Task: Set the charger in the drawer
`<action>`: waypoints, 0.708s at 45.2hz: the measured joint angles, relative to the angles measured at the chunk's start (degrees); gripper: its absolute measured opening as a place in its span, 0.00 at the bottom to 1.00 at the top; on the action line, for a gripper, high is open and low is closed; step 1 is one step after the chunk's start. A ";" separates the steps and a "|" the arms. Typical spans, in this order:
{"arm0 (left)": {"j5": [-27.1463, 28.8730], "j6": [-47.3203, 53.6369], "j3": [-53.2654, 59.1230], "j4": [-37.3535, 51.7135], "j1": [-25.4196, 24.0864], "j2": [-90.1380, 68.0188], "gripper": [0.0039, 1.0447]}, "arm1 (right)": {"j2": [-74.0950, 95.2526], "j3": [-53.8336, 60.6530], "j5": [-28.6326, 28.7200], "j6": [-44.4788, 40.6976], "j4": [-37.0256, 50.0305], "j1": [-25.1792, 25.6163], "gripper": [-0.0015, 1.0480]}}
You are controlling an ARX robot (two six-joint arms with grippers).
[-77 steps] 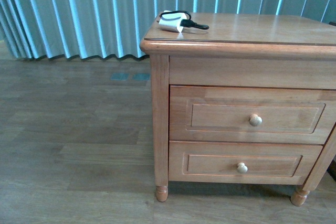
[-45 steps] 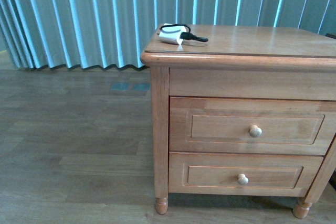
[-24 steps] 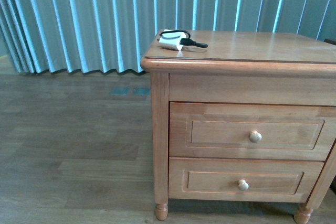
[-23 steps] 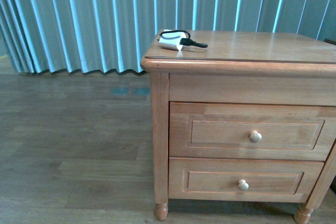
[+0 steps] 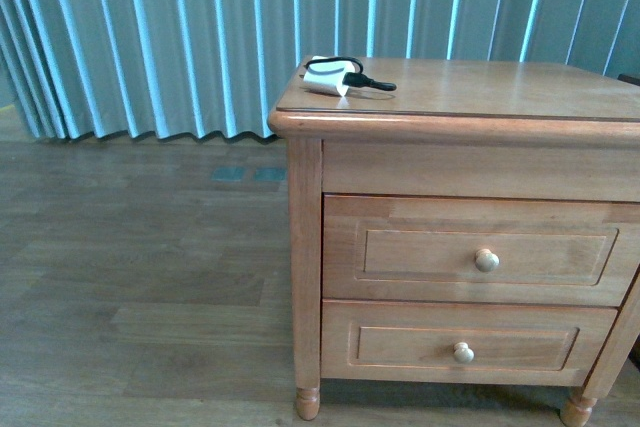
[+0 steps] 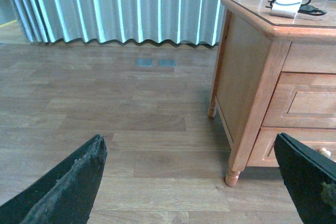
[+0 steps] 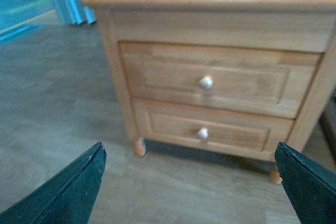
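**Wood floor, blue curtain, nightstand: charger on top, drawers shut**

Plank floor (image 5: 130, 277) fills the lower left of the front view. Pleated blue-grey curtain (image 5: 150, 37) runs across the top. Wooden nightstand (image 5: 305, 247) takes the right half of the frame.

Charger (image 5: 328, 77): white block with black cable looped over it and black plug pointing right. It lies on the nightstand's top, at the far left corner, upper middle of the front view. Nothing is touching it.

Drawer (image 5: 420, 252): the taller, upper one, with a recessed panel and a round pale knob (image 5: 486, 260). It is fully closed, flush with the frame. Shallower lower drawer (image 5: 400, 345) beneath it is also closed.

My left gripper (image 6: 188, 137): dark fingers (image 6: 73, 182) spread wide, nothing between them, only floor and the nightstand's side beyond.

My right gripper (image 7: 189, 145): fingers (image 7: 73, 187) likewise spread wide and empty, facing both drawer fronts from well back. That view is soft and slightly blurred.
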State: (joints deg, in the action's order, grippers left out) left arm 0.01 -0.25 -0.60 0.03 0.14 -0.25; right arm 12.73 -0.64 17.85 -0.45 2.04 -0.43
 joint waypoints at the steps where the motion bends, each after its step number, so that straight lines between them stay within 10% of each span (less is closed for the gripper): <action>1: 0.00 0.00 0.00 0.00 0.00 0.00 0.94 | 0.94 0.00 -0.87 -0.15 0.42 -0.74 0.92; 16: 0.00 0.00 0.00 0.00 0.00 0.00 0.94 | 26.36 -1.62 -17.51 -1.92 20.94 -12.02 0.92; 32: 0.00 0.00 0.00 0.00 0.00 0.00 0.94 | 63.58 -10.91 -22.93 -2.97 46.58 -13.88 0.92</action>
State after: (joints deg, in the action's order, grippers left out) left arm 0.01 -0.25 -0.60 0.03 0.14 -0.25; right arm 76.31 -11.55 -5.08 -3.42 48.62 -14.31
